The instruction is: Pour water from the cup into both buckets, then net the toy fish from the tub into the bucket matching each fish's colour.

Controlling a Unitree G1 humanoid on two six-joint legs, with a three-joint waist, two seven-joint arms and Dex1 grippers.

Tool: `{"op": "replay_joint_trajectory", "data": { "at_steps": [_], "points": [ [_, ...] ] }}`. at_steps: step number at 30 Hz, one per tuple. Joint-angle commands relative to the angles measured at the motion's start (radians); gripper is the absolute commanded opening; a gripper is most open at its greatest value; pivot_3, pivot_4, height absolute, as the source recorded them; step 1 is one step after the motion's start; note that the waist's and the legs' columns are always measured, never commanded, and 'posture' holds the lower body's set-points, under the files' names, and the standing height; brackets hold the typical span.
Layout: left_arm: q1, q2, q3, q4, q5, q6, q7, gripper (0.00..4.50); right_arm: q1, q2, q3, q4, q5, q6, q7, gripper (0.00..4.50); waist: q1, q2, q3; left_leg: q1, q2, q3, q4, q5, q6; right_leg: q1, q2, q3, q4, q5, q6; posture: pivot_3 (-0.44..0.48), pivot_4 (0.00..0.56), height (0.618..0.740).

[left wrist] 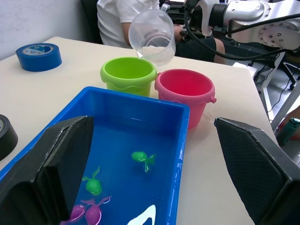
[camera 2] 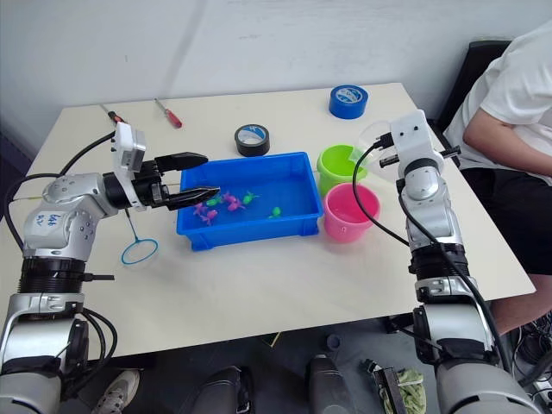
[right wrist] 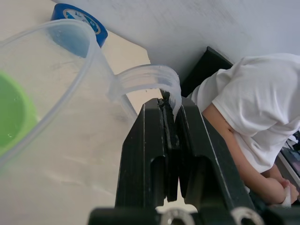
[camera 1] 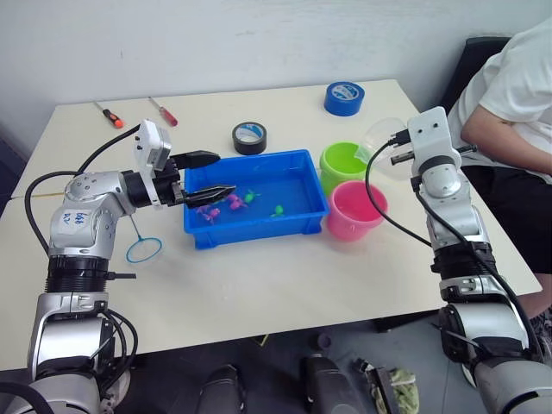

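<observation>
Above the green bucket point(left wrist: 128, 74), right fingers point(right wrist: 161, 140) pinch the cup point(left wrist: 152, 35) by its thin handle: light, slick plastic, likely to swivel; left fingers point(left wrist: 70, 164) spread at the tub's point(camera 1: 197, 235) 9 o'clock

1. A blue tape roll point(camera 1: 344, 97) lies flat near the far edge of the table point(camera 1: 285, 285).
2. A black tape roll point(camera 1: 249, 137) lies flat nearer the middle of the table.
3. Two red-handled screwdrivers point(camera 1: 109, 114) point(camera 1: 163, 111) lie close together toward the far left corner.
4. A person in a white shirt point(camera 1: 517, 95) sits at the right end of the table.
</observation>
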Motion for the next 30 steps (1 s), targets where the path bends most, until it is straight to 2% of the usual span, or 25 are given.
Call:
{"op": "replay_joint_trajectory", "data": {
  "at_steps": [1, 8, 20, 30],
  "points": [
    [0.009, 0.015, 0.024, -0.049, -0.005, 0.001, 0.013, 4.5, -0.063, -0.005, 0.027, 0.027, -0.047, -0.061, -0.047, 0.04, -0.003, 0.0, 0.0, 0.0, 0.0, 0.0, 0.0, 0.0, 0.0, 0.0, 0.0, 0.0, 0.0, 0.0, 0.0, 0.0, 0.15, 0.731],
    [0.033, 0.017, 0.032, -0.082, -0.013, 0.009, 0.029, 4.5, -0.112, -0.006, 0.086, 0.102, -0.105, -0.105, -0.088, 0.04, -0.018, 0.0, 0.0, 0.0, 0.0, 0.0, 0.0, 0.001, -0.002, 0.0, 0.0, 0.0, 0.0, 0.0, 0.0, 0.0, 0.15, 0.731],
    [0.053, 0.01, 0.036, -0.109, -0.015, 0.016, 0.041, 4.5, -0.14, -0.041, 0.206, 0.128, -0.267, -0.147, -0.136, 0.04, -0.022, 0.0, 0.0, 0.0, 0.001, 0.001, 0.0, 0.001, -0.003, -0.001, 0.0, 0.001, 0.0, 0.0, 0.0, 0.0, 0.15, 0.731],
    [0.067, 0.008, 0.038, -0.126, -0.02, 0.015, 0.05, 4.5, -0.169, -0.038, 0.252, 0.158, -0.335, -0.148, -0.166, 0.04, -0.021, 0.0, 0.0, 0.0, 0.001, 0.001, 0.0, 0.001, -0.003, -0.001, 0.0, 0.001, 0.001, 0.0, 0.0, 0.0, 0.15, 0.731]
  ]
}}
